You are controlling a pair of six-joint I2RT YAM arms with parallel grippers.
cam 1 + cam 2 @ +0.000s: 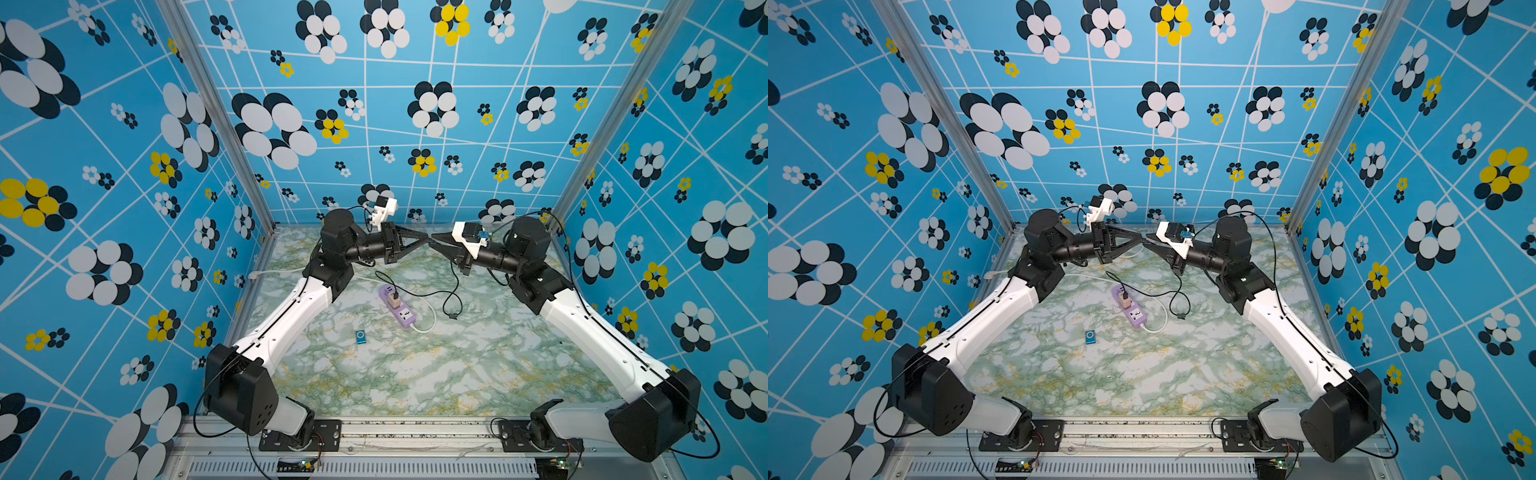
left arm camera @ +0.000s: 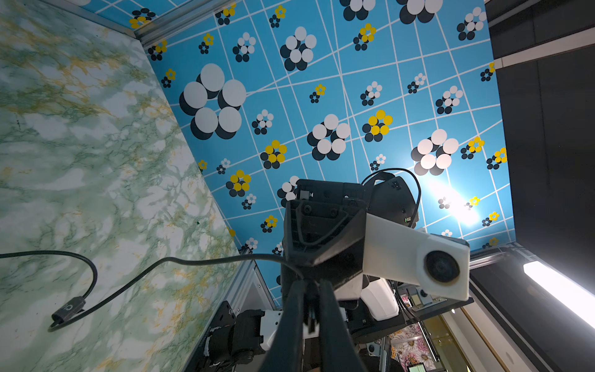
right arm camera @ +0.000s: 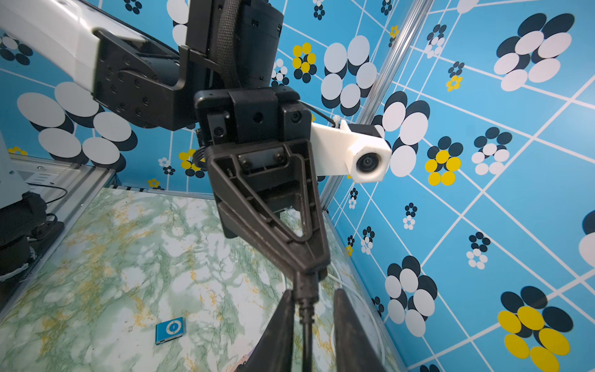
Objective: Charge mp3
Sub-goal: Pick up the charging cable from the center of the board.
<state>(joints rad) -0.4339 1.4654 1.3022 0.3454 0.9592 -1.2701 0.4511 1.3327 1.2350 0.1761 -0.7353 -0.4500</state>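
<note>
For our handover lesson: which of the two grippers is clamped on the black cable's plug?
The left gripper: its jaws are shut on the plug, while the right gripper stands open around it.

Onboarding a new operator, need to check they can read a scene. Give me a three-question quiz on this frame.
1. True or false: a gripper holds the mp3.
2. Which gripper pinches the plug of the black cable? A) left gripper B) right gripper C) neither
3. Fill in: the cable's far end sits in the charger on the lilac ____.
Key: 1 false, it lies on the table. 2 A; the right gripper has its jaws apart around the cable. 3 power strip.
</note>
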